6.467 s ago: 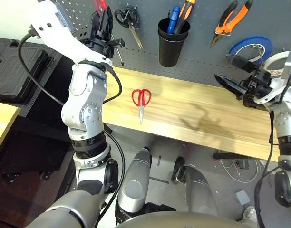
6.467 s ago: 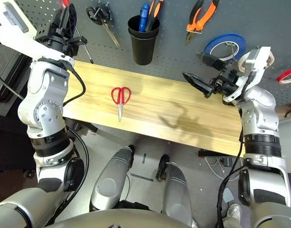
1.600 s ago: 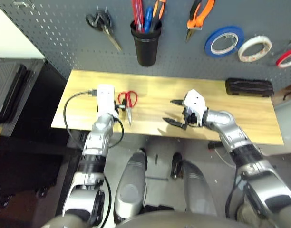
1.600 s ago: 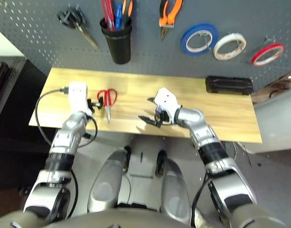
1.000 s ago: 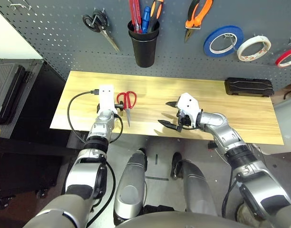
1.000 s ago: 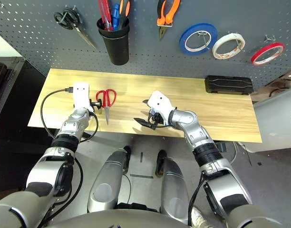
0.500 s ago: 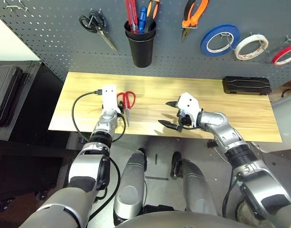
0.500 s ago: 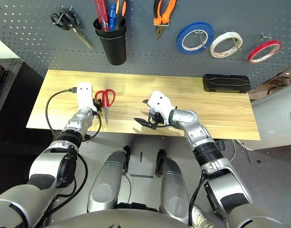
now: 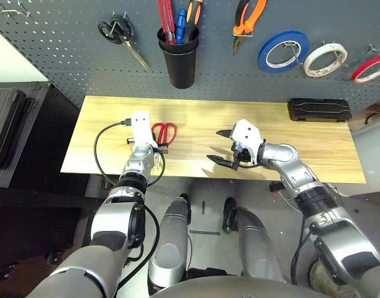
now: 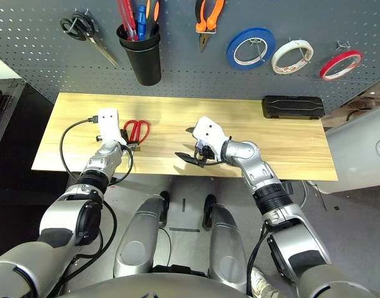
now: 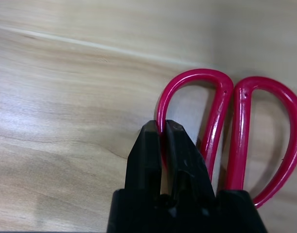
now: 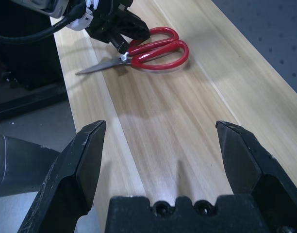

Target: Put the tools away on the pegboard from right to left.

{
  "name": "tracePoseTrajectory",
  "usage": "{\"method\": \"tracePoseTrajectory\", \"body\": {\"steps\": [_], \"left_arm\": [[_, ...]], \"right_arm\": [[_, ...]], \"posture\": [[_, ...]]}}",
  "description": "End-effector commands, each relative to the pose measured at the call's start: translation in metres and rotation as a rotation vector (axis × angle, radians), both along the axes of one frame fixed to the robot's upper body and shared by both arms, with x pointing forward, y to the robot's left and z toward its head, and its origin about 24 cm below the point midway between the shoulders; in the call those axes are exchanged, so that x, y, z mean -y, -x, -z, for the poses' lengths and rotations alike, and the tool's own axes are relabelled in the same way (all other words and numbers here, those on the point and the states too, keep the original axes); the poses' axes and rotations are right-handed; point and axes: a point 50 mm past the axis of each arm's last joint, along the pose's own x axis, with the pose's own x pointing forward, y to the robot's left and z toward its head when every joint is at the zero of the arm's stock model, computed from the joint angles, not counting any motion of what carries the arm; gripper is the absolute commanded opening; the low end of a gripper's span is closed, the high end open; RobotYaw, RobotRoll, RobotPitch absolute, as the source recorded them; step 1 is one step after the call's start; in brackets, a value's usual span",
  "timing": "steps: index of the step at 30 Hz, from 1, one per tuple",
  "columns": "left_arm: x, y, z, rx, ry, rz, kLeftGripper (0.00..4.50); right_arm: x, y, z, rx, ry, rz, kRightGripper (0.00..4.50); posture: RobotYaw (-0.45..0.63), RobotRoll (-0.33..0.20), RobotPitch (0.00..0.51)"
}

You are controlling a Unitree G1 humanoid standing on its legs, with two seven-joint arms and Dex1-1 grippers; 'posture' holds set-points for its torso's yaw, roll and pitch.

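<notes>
The left end effector [image 11: 161, 145] is clamped on the near loop of the red scissors [image 9: 164, 133], which lie flat near the counter's [image 9: 314, 152] front edge, blades toward the robot. Its 2 fingers pinch the thin plastic ring of 1 handle, as the left wrist view shows.

The scissors look light and stiff: hard plastic loops, steel blades. A hold on 1 loop only may let them pivot or swing blade-down when lifted, and smooth plastic could slip in a narrow pinch. The pivot, where both halves meet, would likely be steadier; the loops, though, must stay free enough to slip over a hook.

The right end effector [image 12: 160, 150] hangs wide open and empty above the counter's middle, well apart from the scissors.

Farther back, the pegboard [image 9: 66, 43] already carries the cream tape [image 9: 324, 59], the pliers [image 9: 247, 18] and the screwdriver [image 9: 166, 15] in the cup [image 9: 179, 62]. The scissors seem the last of 4.
</notes>
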Motion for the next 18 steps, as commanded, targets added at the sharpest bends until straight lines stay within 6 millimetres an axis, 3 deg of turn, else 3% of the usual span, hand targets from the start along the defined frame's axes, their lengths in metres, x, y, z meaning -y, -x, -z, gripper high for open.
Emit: {"method": "tracePoseTrajectory", "body": {"steps": [1,18], "left_arm": [[-0.003,0.004,-0.011,0.1,0.069,-0.034,0.02],[-0.016,0.051,-0.085,0.605,0.198,-0.038,0.02]], "right_arm": [[0.003,0.0,-0.001,0.012,-0.04,-0.006,4.5],[0.024,-0.011,-0.04,0.117,-0.231,-0.018,4.5]], "posture": [[0.29,0.0,0.288],[0.34,0.0,0.276]]}}
